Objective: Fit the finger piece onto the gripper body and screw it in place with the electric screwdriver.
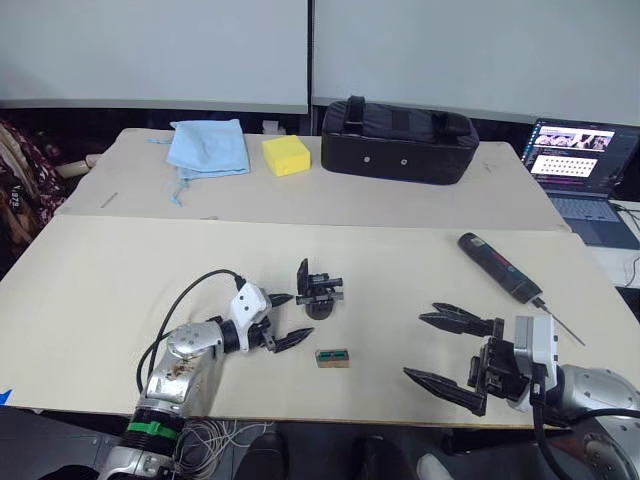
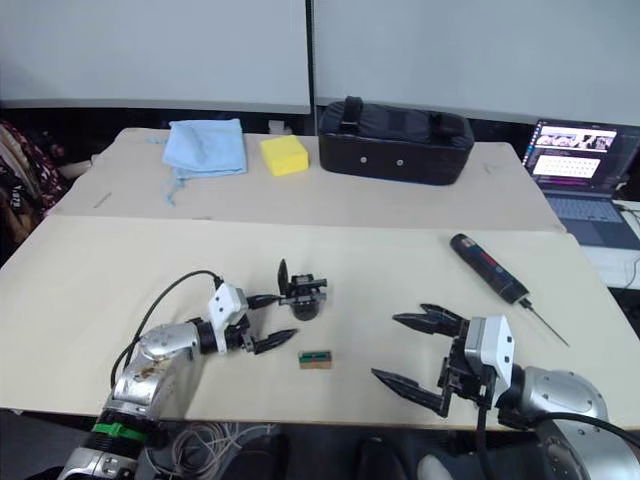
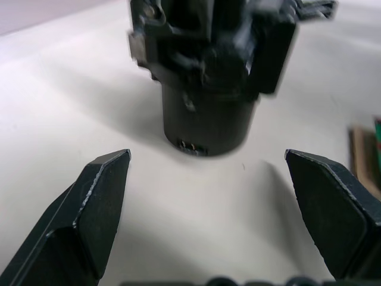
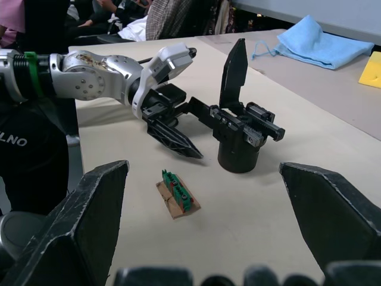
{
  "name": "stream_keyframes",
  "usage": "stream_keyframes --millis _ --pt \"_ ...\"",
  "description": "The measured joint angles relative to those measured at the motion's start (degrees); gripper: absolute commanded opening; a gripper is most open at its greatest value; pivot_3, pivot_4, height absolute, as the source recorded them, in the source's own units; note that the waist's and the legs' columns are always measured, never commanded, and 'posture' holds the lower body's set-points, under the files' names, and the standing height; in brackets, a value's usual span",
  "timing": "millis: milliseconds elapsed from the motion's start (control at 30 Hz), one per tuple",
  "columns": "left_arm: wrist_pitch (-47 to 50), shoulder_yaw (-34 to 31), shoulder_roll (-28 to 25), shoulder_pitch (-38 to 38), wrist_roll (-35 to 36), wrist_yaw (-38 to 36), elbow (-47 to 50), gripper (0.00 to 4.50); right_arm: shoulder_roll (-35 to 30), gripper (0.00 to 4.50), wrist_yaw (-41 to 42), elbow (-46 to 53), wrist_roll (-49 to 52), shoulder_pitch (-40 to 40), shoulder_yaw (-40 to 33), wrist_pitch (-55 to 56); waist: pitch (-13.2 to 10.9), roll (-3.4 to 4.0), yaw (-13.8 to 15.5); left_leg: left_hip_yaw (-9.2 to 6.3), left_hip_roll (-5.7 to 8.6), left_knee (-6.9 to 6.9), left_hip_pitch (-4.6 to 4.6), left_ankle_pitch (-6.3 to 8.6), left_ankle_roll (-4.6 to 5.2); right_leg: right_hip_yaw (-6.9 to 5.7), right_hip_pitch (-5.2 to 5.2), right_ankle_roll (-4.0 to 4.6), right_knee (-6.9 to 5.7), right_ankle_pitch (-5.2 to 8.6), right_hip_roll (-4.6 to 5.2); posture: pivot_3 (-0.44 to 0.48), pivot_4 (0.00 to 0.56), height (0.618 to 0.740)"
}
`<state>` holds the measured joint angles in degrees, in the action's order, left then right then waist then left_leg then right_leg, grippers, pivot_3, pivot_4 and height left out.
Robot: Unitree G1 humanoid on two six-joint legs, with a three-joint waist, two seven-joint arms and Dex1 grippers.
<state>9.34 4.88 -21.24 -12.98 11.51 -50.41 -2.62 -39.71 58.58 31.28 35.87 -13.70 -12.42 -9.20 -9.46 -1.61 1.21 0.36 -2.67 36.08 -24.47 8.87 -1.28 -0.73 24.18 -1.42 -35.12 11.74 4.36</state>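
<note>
On the near beige table [image 1: 90, 300], the left gripper [image 1: 282, 320] is seen lying low at the left, its two black fingers spread apart and holding nothing. Just beside its fingertips the gripper body [image 1: 320, 296], a chunky black plastic mechanism with a ribbed blocky top on a rounded base, is set upright on the tabletop. A small slender black tapering piece, the finger piece [image 1: 301, 274], is seen standing up from the left side of that body, touching it; whether it is fully seated cannot be told. A small green block on a brown base [image 1: 332, 357] lies near the body, toward the front edge. Further right, the right gripper [image 1: 446, 350] is held well above the table, its fingers wide open and empty. Behind it the electric screwdriver [image 1: 498, 267], a long black pen-shaped tool with a reddish mark and a thin metal bit, lies flat on the table, well apart from the gripper body and untouched by either gripper.
</note>
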Motion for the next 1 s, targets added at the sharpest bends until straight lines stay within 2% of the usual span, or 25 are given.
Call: stream_keyframes --millis 100,267,533,633,700,733,900,1000 --pt "3.32 1.42 1.82 0.67 -0.33 3.52 4.14 4.41 0.0 4.5 -0.05 -0.41 -0.33 0.84 0.01 0.0 0.0 0.0 -0.04 0.0 0.0 -0.01 0.02 -0.01 0.02 0.01 0.0 0.0 -0.02 0.0 -0.02 0.0 0.15 0.74" --pt "6.44 3.43 4.45 1.42 -2.4 9.66 4.88 4.41 0.0 4.5 -0.12 -0.41 -0.42 1.18 0.01 0.0 0.0 0.0 -0.46 0.0 -0.01 -0.01 0.05 -0.01 0.02 0.01 0.0 0.0 -0.06 0.0 -0.06 0.0 0.15 0.74" --pt "7.03 4.56 5.05 0.87 -3.67 12.48 4.37 4.41 0.0 4.5 -0.42 -0.41 -0.83 1.26 0.01 0.0 0.01 0.01 -0.44 0.0 0.02 0.0 0.07 0.0 -0.01 0.02 -0.03 0.0 -0.03 0.0 -0.02 0.0 0.15 0.74" --pt "7.1 4.76 5.87 -0.18 -3.72 13.31 3.29 3.58 0.03 4.5 -0.69 -0.41 -0.91 1.5 0.03 0.0 0.0 0.01 -0.4 0.0 0.04 0.01 0.06 0.0 0.0 0.01 -0.04 0.0 -0.03 0.0 -0.01 0.0 0.15 0.74" --pt "7.02 5.18 5.93 -1.11 -3.91 13.29 2.39 2.58 0.07 4.5 -0.96 -0.41 -0.98 1.71 0.19 0.01 0.0 0.01 -0.37 0.0 0.05 0.0 0.06 0.0 0.0 0.02 -0.03 0.0 -0.03 0.0 -0.01 0.0 0.15 0.74" --pt "6.96 5.25 5.86 -1.58 -3.97 13.18 1.96 2.3 0.09 4.5 -1.14 -0.41 -1.12 1.71 0.27 0.01 0.0 0.01 -0.33 0.0 0.05 0.0 0.06 0.0 0.01 0.02 -0.04 0.0 -0.03 0.0 -0.01 0.0 0.15 0.74" --pt "5.62 5.4 3.02 -3.64 -3.85 9.38 -0.29 2.3 0.46 4.5 -1.21 -0.45 -1.52 1.6 0.5 0.05 0.01 0.01 -0.44 0.0 0.03 0.0 0.07 0.0 0.0 0.02 -0.01 0.0 -0.04 0.0 -0.03 0.0 0.15 0.74" --pt "1.76 5.34 0.88 -6.8 -2.85 4.24 -5.61 2.3 0.52 4.5 -1.17 -0.59 -1.67 1.34 0.52 0.07 0.0 0.01 -0.55 0.0 0.02 0.0 0.07 0.0 0.0 0.01 0.0 0.0 -0.06 0.0 -0.05 0.0 0.15 0.74"
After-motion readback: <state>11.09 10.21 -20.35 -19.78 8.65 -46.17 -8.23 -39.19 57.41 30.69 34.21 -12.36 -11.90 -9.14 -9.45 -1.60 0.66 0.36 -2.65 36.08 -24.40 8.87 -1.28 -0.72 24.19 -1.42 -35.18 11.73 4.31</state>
